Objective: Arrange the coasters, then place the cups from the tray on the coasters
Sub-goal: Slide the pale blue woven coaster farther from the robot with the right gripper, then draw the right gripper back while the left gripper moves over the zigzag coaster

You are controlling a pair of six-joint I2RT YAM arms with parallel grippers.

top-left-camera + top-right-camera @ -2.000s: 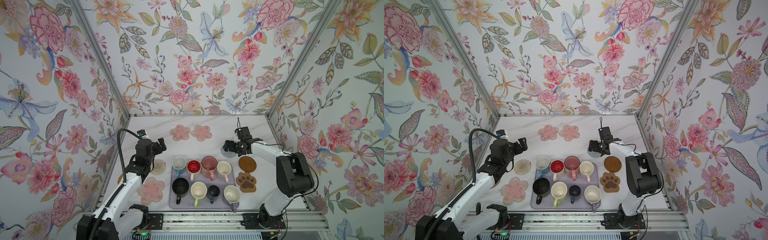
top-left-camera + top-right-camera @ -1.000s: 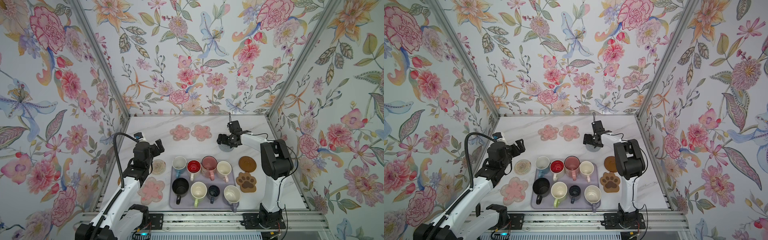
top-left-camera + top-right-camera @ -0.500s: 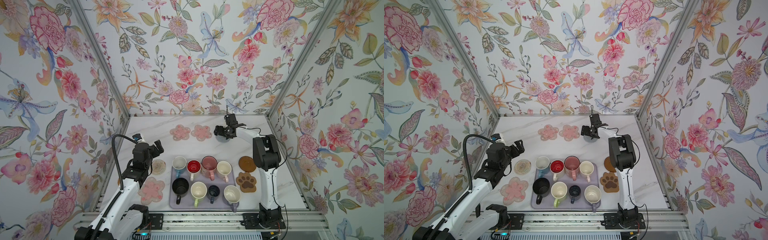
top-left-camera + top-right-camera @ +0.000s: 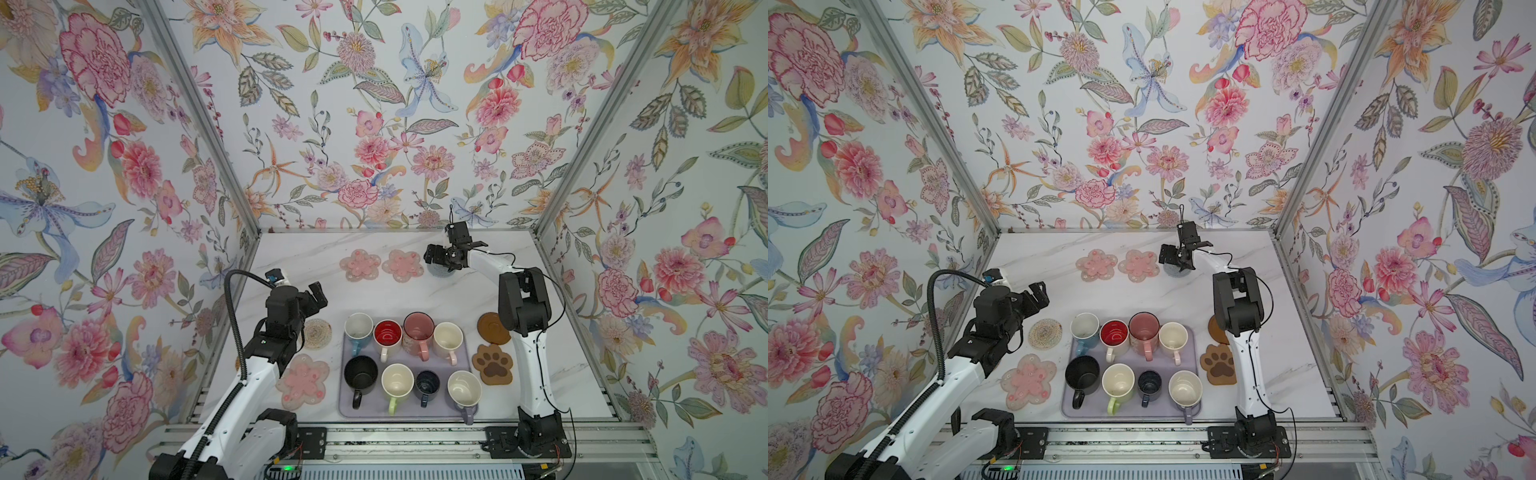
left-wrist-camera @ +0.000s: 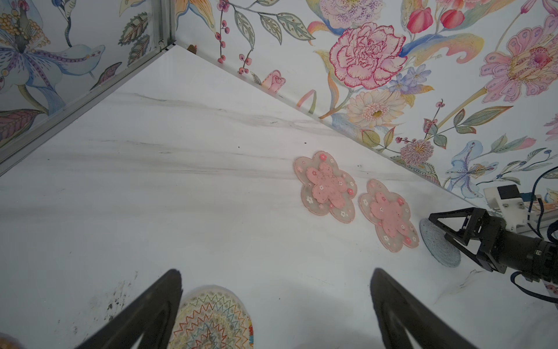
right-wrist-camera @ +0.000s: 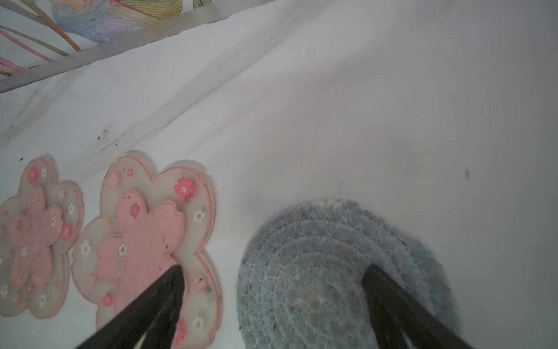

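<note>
Right end effector (image 6: 274, 269) spread and empty over grey-blue woven round coaster (image 6: 317, 235), which lies flat on far white marble worktop (image 6: 362, 105) just beside pink translucent flower-shaped coaster (image 6: 142, 235). Left end effector (image 5: 277, 272) spread above beige woven round coaster (image 5: 211, 320).

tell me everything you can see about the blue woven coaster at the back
The blue woven coaster is a round mat of pale grey-blue cord coiled in rings, fuzzy, slightly soiled near its middle. It lies flat on the white marbled table by the back wall, a narrow gap from the nearest pink flower coaster. The open right end effector stands over it, one finger above it, the other above the flower coaster; contact cannot be told. It bears no cup.
</note>
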